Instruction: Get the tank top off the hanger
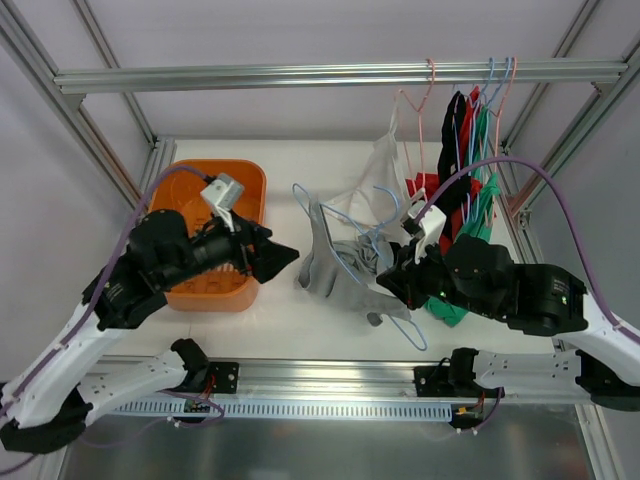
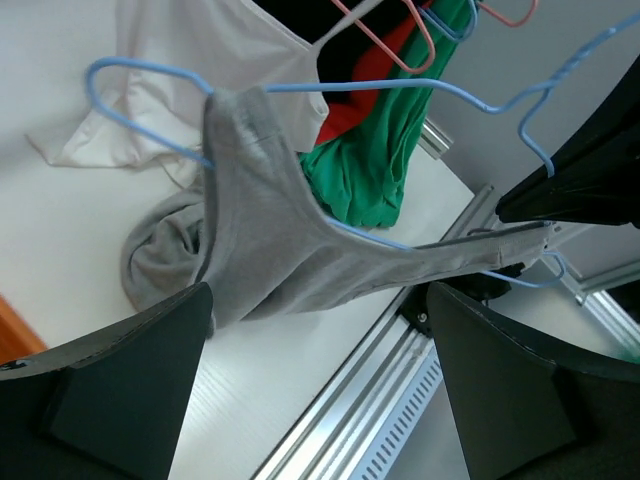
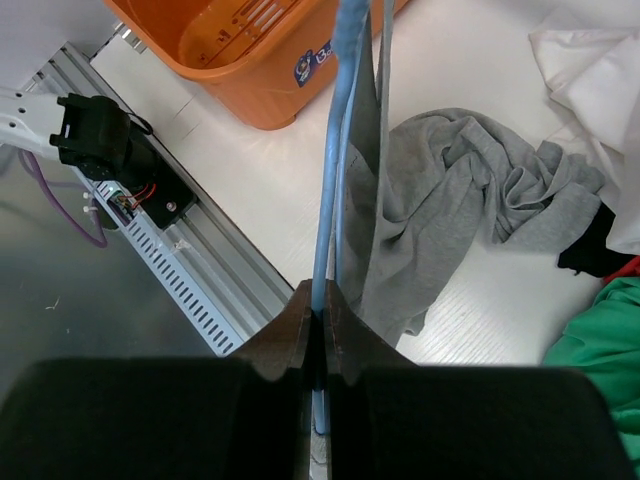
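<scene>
A grey tank top (image 1: 335,268) hangs over the white table, still threaded on a light-blue wire hanger (image 1: 352,222). One grey strap is stretched along the hanger wire toward my right gripper (image 1: 388,280). In the right wrist view that gripper (image 3: 322,315) is shut on the blue hanger (image 3: 335,150), with the grey tank top (image 3: 450,200) draped just beside it. My left gripper (image 1: 285,258) hovers just left of the cloth. In its own view the left gripper (image 2: 320,350) stands open with nothing between its fingers, just below the grey tank top (image 2: 260,230) and the hanger (image 2: 400,95).
An orange basket (image 1: 245,185) stands at the left under my left arm. A white garment (image 1: 378,170) lies behind the tank top. Black, red and green clothes (image 1: 468,150) and a pink hanger (image 1: 415,110) hang from the rail (image 1: 300,75) at the right.
</scene>
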